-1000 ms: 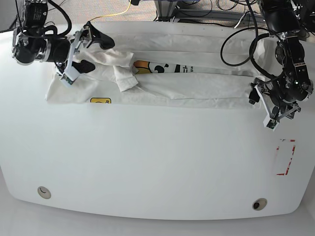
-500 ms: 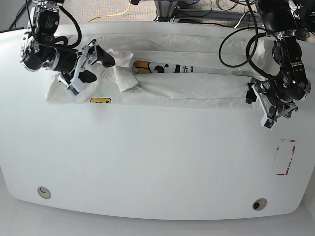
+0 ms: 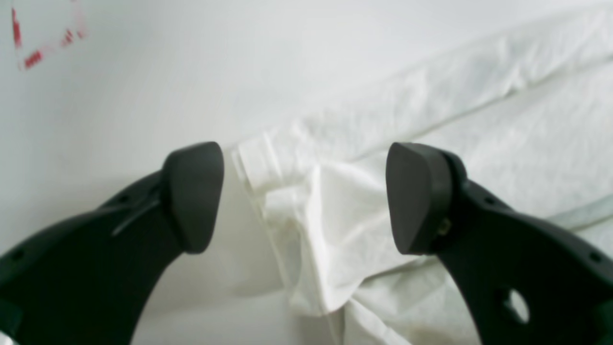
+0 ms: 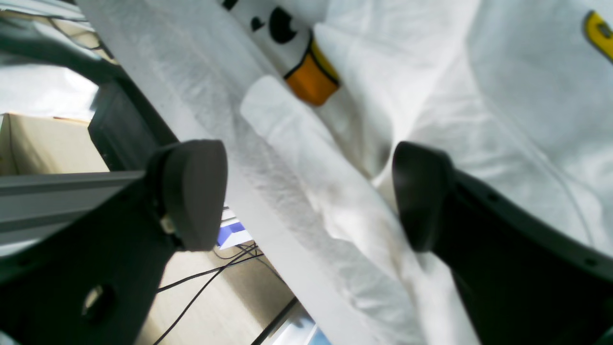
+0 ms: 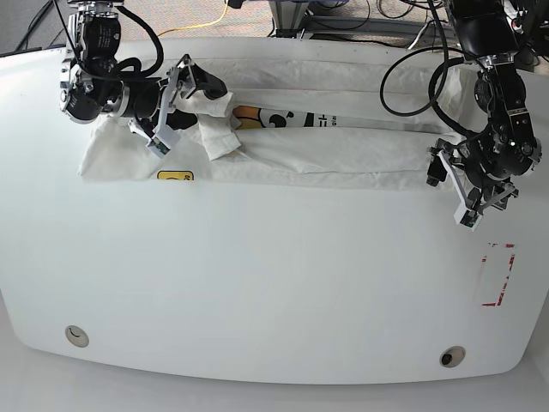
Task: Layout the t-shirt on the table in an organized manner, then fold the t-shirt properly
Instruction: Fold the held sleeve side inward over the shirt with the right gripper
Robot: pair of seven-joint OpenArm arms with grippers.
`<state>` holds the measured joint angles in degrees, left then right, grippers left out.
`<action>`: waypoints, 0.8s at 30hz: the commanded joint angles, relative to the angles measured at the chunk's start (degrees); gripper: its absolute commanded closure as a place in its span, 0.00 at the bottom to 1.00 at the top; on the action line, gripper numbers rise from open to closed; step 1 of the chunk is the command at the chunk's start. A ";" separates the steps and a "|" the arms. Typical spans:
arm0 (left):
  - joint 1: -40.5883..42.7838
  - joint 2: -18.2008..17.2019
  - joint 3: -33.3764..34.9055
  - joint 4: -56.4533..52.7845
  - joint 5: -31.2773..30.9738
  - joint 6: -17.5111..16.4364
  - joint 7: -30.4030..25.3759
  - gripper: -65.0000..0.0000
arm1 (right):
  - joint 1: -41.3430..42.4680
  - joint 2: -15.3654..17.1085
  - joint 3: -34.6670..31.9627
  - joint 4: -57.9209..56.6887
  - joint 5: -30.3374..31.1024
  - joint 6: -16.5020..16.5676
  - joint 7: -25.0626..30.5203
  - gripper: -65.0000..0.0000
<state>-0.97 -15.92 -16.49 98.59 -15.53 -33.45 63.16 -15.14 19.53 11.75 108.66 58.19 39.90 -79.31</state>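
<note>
Fingers of both my grippers are spread wide and hold nothing. My left fingers (image 3: 191, 196) straddle a bunched corner of the t-shirt (image 5: 326, 146) at the right of the base view, placed, I judge, to pinch that end. My right fingers (image 4: 191, 201) hang over a rumpled fold near the orange print at the upper left, probably to pull it flat. Wrinkled soft white cotton lies in a long band across the top of the glossy tabletop (image 5: 274, 275), with a yellow logo patch (image 5: 175, 176) on its lower edge.

high base view over table (image 5: 274, 283); close wrist views, shared t-shirt (image 5: 343, 146)
</note>
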 commanded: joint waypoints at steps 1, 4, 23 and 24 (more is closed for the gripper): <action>-0.83 -0.82 -0.26 0.71 -0.43 0.00 -1.31 0.23 | -0.47 0.82 -0.98 0.83 0.93 0.10 1.02 0.25; -0.92 -0.82 -0.26 0.71 -0.43 0.00 -1.31 0.23 | -1.00 0.91 -1.86 1.27 0.93 0.10 1.02 0.40; -0.92 -0.82 -0.26 0.71 -0.43 0.00 -1.31 0.23 | -4.34 5.31 -12.67 3.65 2.69 0.10 -0.69 0.94; -1.01 -0.82 -0.26 0.71 -0.43 0.00 -1.31 0.23 | -4.95 6.01 -13.37 3.65 3.92 0.10 -0.69 0.94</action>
<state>-0.93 -15.94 -16.49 98.56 -15.53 -33.45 62.96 -18.98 23.42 -0.27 111.09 58.74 39.94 -80.97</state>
